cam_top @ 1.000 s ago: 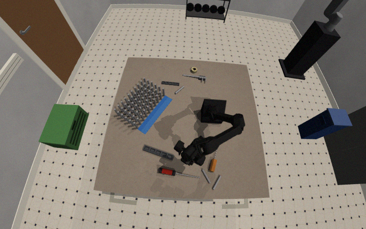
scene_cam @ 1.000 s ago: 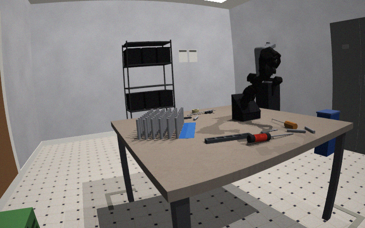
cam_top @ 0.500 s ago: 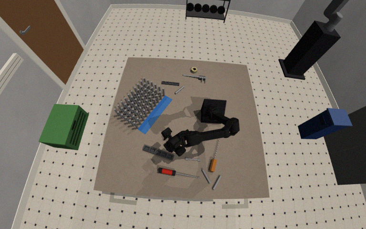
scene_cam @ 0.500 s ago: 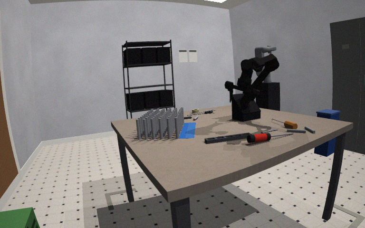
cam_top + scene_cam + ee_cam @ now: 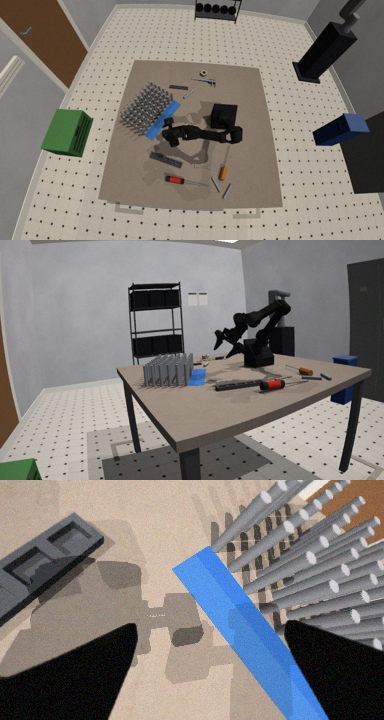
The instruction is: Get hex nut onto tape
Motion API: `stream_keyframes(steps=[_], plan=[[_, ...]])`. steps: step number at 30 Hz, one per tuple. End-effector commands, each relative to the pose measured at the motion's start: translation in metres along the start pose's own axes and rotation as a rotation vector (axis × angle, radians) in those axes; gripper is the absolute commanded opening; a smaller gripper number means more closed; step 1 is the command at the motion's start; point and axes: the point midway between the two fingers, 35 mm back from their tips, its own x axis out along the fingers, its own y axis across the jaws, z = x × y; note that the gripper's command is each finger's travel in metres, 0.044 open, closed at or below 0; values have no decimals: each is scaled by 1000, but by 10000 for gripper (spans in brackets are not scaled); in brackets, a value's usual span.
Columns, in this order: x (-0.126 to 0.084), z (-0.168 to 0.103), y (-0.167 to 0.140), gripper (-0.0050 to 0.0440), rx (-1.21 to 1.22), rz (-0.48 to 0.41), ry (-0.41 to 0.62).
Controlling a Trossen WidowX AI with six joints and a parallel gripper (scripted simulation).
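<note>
Pincer (image 5: 210,655) spread and bare, above tape strip (image 5: 240,625) edging spacers (image 5: 320,575)

red-handled screwdriver (image 5: 175,179) on table | green crate (image 5: 67,132) on floor | shelf rack (image 5: 131,322) by wall
</note>
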Motion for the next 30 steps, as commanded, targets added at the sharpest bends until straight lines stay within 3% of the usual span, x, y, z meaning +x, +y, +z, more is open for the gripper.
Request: stream_keyframes(steps=[1,4,6,7,8,15,30], plan=[[14,-2,-35,400,66,-92,-69],[21,-14,-60,400,119,-157,-99],[21,-14,-60,400,119,-157,-99],[22,-9,-67,400,124,-173,-150],[26,-27,-84,400,173,-222,-132],[25,-43,-124,400,255,-329,-246],[23,-39,-127,400,257,-338,-269]])
